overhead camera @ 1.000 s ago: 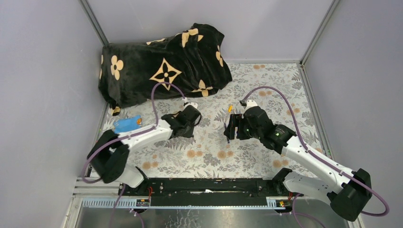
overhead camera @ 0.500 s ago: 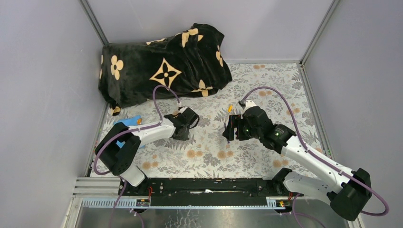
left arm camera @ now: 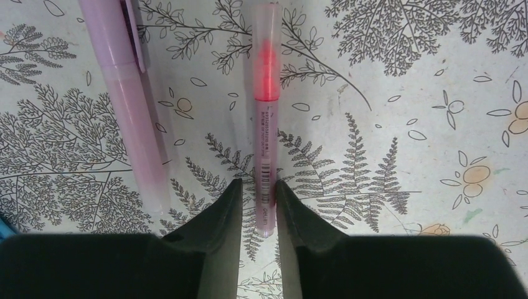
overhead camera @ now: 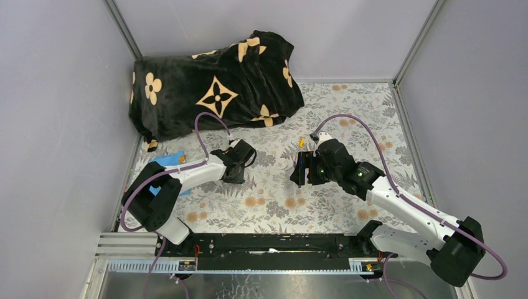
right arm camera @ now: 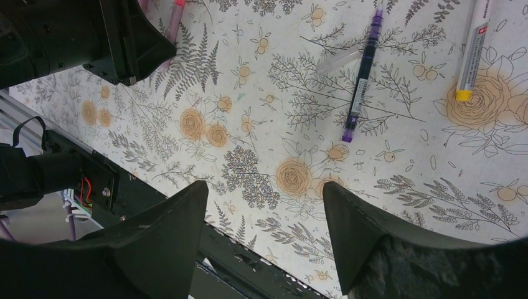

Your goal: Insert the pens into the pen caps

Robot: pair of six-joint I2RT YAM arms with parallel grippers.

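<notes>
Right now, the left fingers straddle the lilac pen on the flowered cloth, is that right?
No. The left fingers straddle the pink pen, not the lilac pen, which lies beside it on the flowered cloth. The left wrist view shows it.

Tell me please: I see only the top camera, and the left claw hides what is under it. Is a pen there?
Observer: Yes. The left wrist view shows a pink pen lying flat on the cloth inside the left claw. The claw is barely parted, with a thin gap on one side of the pen.
Operator: Does this pen have its cap on?
Observer: Yes, a see-through cap covers its red tip at the far end.
Operator: And what is at the right claw?
Observer: The right claw is open and empty. Ahead of it, a purple pen lies next to a loose cap.
</notes>
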